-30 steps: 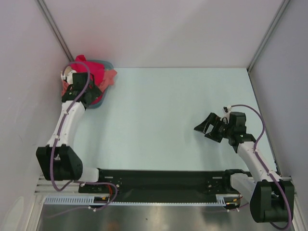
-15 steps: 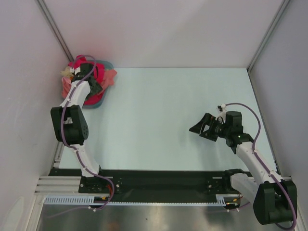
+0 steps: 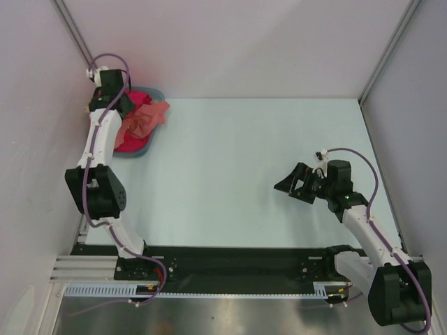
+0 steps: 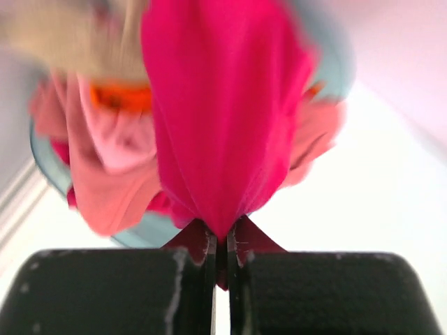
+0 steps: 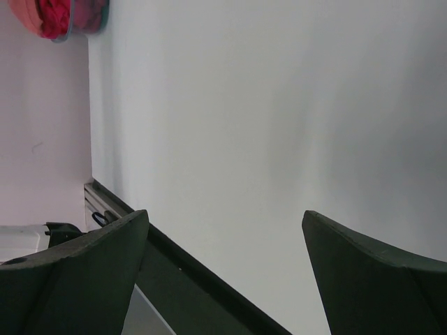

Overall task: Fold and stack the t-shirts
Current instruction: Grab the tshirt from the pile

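Note:
The t-shirts lie heaped in a small light-blue tub (image 3: 155, 92) at the far left corner. In the left wrist view a crimson-red shirt (image 4: 223, 105) rises from the heap as a stretched cone, and my left gripper (image 4: 221, 241) is shut on its tip. Around it lie a salmon-pink shirt (image 4: 105, 195), a pale pink one (image 4: 126, 139), an orange one (image 4: 122, 98) and a blurred beige one (image 4: 63, 31). From above, the left gripper (image 3: 124, 105) hangs over the tub, salmon cloth (image 3: 143, 118) spilling over the rim. My right gripper (image 3: 290, 185) stands open and empty over the table's right half.
Walls close in the table on the left, back and right; the tub sits tight against the left wall. The pale table top (image 3: 237, 153) stretches between the two arms. In the right wrist view the table's near edge rail (image 5: 181, 269) runs below the open fingers.
The left gripper has shut on the crimson shirt and begun to draw it up from the heap, the arm stretching farther back. The right arm has shifted only slightly.

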### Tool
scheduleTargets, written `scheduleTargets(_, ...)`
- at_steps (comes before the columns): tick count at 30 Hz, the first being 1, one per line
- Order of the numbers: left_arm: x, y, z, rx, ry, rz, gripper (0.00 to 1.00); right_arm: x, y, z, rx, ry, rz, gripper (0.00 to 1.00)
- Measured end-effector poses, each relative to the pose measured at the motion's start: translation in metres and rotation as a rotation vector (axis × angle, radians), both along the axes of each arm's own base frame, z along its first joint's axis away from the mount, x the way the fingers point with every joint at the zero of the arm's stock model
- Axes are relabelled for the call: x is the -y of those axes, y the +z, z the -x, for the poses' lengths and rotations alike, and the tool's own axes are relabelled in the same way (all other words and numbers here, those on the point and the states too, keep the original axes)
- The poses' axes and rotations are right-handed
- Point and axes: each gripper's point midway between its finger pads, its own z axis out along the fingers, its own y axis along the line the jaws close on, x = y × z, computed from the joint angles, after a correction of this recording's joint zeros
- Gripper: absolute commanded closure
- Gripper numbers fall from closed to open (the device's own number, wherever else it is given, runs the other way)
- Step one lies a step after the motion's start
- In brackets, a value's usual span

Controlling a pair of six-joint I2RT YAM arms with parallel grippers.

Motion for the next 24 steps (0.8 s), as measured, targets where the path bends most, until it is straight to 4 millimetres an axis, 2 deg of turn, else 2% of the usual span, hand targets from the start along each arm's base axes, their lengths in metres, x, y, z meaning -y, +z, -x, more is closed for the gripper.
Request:
scheduleTargets(2,0.003,0.045,-0.007,0.105,-0.033,-0.017,1.00,0.000,0.001,0.000,0.001,-0.003,-0.004,0.00)
scheduleTargets(7,0.021,0.185,-0.029,0.457,-0.185,-0.075,1.00,-0.002,0.002,-0.001,0.002,-0.005,-0.007,0.00)
scheduleTargets(11,0.044,0.298,-0.026,0.754,-0.283,-0.121,1.00,-0.002,-0.001,-0.001,-0.010,-0.003,-0.003,0.00)
scheduleTargets(13,0.052,0.344,-0.019,0.896,-0.312,-0.133,1.00,-0.002,-0.004,-0.002,-0.016,-0.007,0.003,0.00)
scheduleTargets(16,0.060,0.387,-0.007,1.061,-0.327,-0.108,1.00,-0.002,-0.007,-0.003,-0.023,-0.011,0.010,0.00)
scheduleTargets(21,0.073,0.428,0.006,1.245,-0.344,0.057,1.00,-0.006,-0.014,-0.004,-0.053,-0.005,0.016,0.00)
scheduleTargets(24,0.096,0.452,0.020,1.348,-0.418,0.222,1.00,-0.009,-0.014,-0.005,-0.051,-0.004,0.021,0.00)
